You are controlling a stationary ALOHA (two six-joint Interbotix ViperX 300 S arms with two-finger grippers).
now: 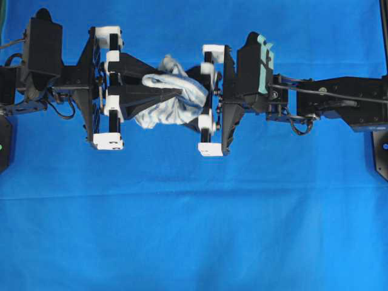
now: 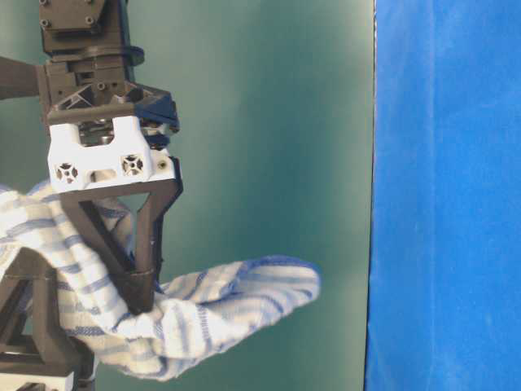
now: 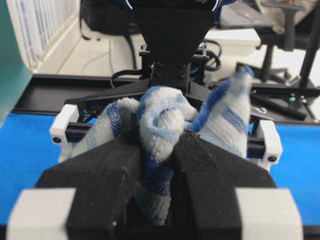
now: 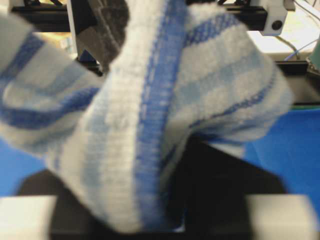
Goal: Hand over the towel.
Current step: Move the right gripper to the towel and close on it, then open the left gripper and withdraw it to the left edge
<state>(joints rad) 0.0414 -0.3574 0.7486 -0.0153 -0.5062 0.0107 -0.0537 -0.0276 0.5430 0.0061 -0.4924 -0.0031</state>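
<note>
Your left pincer (image 1: 159,90) is clamped on the towel (image 1: 173,100), fingers pinching a bunched fold at mid-air above the blue bench (image 1: 194,230). The cloth runs lengthwise toward your right pincer (image 1: 197,91), which faces it head-on with the towel's far end lying between its jaws; whether they are gripping yet, you cannot tell. Both arms reach level, nose to nose.
</note>
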